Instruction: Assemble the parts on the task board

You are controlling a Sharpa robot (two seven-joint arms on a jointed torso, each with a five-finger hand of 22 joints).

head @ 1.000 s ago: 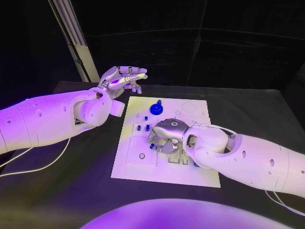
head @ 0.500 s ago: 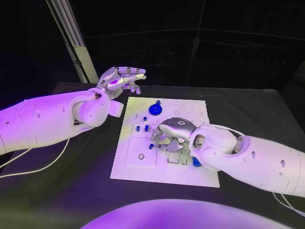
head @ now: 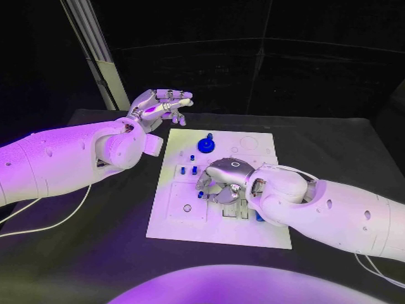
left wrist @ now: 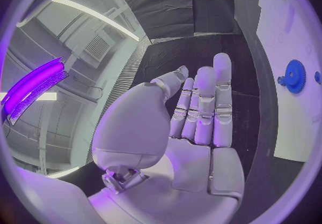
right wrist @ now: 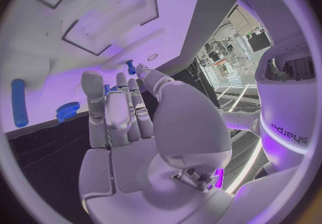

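Head view, progress: we judged the task partly done. A blue gear (head: 207,145) sat on its post near the far end of the task board (head: 184,221), and several small blue pegs (head: 183,169) stood upright in the board's middle; whether all were fully seated we could not tell. Outlined recesses toward the near end looked unfilled, so more remained.
Head view, hands: the right hand (head: 224,180) hung low over the board's middle, fingers curled down among the parts; we could not tell whether it pinched one. The left hand (head: 162,104) was raised beyond the board's far left corner, fingers loosely apart, holding nothing.
Head view, board: white, flat, rectangular, lying centred on the black tabletop (head: 93,247).
Left wrist view: the left hand (left wrist: 195,122) showed an open palm with straight fingers and nothing in it; the blue gear (left wrist: 293,76) lay on the white board (left wrist: 285,122) well apart.
Right wrist view: the right hand (right wrist: 124,122) had fingers reaching toward the board (right wrist: 67,74); a blue pin (right wrist: 19,102) lay flat and a small toothed piece (right wrist: 67,110) sat near the fingertips, apparently ungrasped.
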